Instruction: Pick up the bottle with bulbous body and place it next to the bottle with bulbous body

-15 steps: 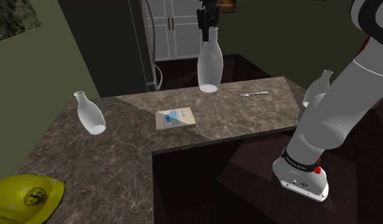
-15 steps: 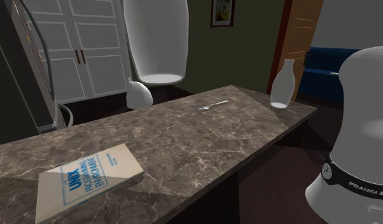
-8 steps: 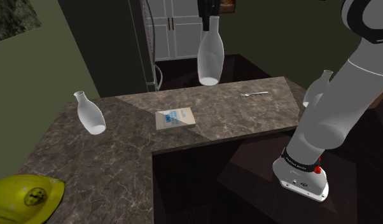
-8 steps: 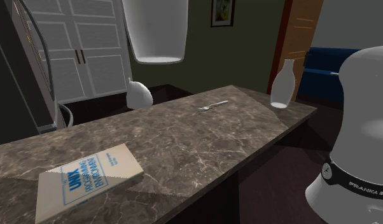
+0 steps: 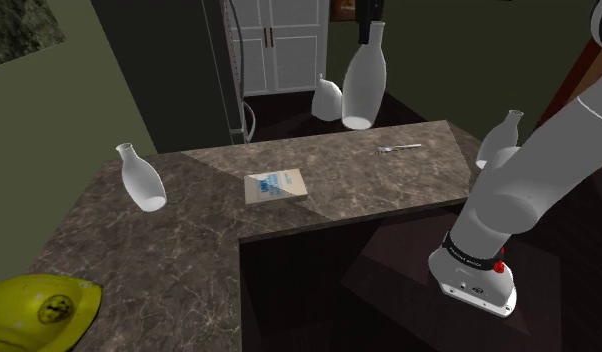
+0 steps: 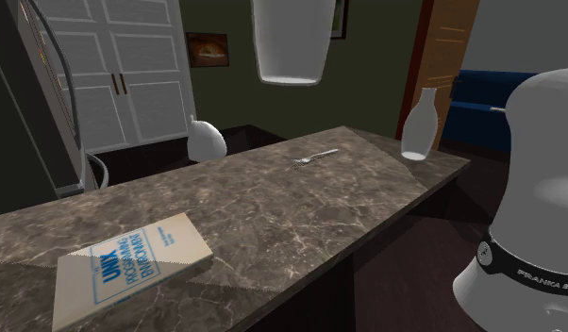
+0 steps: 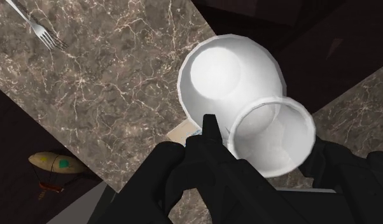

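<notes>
My gripper (image 5: 367, 28) is shut on the neck of a white bulbous bottle (image 5: 363, 88), which hangs upright in the air above the far edge of the dark marble counter (image 5: 189, 250). In the second exterior view its lower body (image 6: 292, 42) hangs high over the counter (image 6: 301, 207). In the wrist view the fingers of my gripper (image 7: 265, 143) clasp the bottle (image 7: 276, 127). A second white bottle (image 5: 327, 98) (image 6: 206, 140) stands behind the counter's far edge. A third bottle (image 5: 141, 178) stands at the shoulder view's left, and another (image 5: 501, 138) (image 6: 419, 124) at the counter's right end.
A book (image 5: 276, 186) (image 6: 131, 269) lies mid-counter and a fork (image 5: 399, 148) (image 6: 315, 156) (image 7: 37, 28) near the right end. A yellow helmet (image 5: 39, 310) sits at the near left corner. White cabinet doors (image 5: 279, 45) stand behind. The arm's base (image 6: 537, 189) rises beside the counter.
The held bottle has risen and moved toward the shoulder view's right, uncovering the bottle behind the counter. The grip has stayed shut.
</notes>
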